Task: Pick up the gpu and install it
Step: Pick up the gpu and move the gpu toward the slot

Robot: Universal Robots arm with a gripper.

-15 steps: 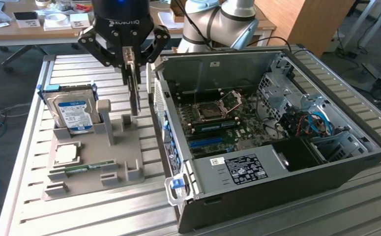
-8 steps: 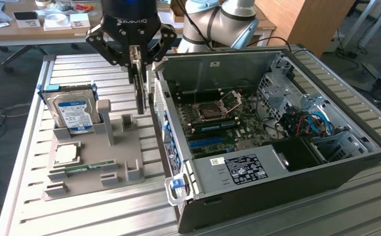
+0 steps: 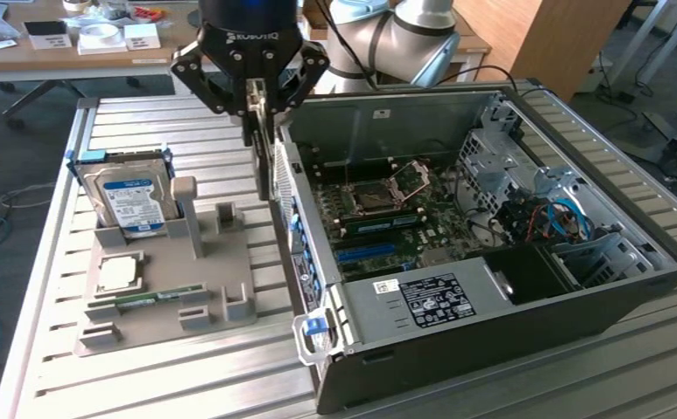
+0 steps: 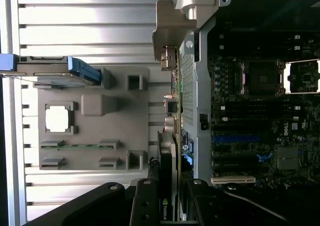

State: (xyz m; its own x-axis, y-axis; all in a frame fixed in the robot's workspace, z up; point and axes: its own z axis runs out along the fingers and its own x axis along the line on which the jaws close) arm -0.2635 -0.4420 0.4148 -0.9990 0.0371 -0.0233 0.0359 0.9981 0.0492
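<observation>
My gripper point(image 3: 254, 98) is shut on the gpu point(image 3: 253, 122), which hangs edge-on as a thin dark strip below the fingers. It is in the air beside the open computer case's point(image 3: 525, 340) perforated wall, on the exterior view's left of the case. In the wrist view the gpu point(image 4: 166, 176) runs between my black fingers point(image 4: 145, 201), with an NVIDIA mark on it and its silvery bracket point(image 4: 172, 28) at the far end. It lies just outside the case wall point(image 4: 189, 86), between that wall and the grey fixture point(image 4: 135, 121). The motherboard point(image 3: 390, 218) with its blue slot point(image 4: 235, 138) lies inside the case.
A grey fixture point(image 3: 227, 262) on the slatted metal table point(image 3: 163, 384) holds a silver hard drive with a blue label point(image 3: 128, 196), a square processor point(image 3: 119, 272) and a green memory stick point(image 3: 152, 299). A wooden desk point(image 3: 58, 52) with small items stands behind.
</observation>
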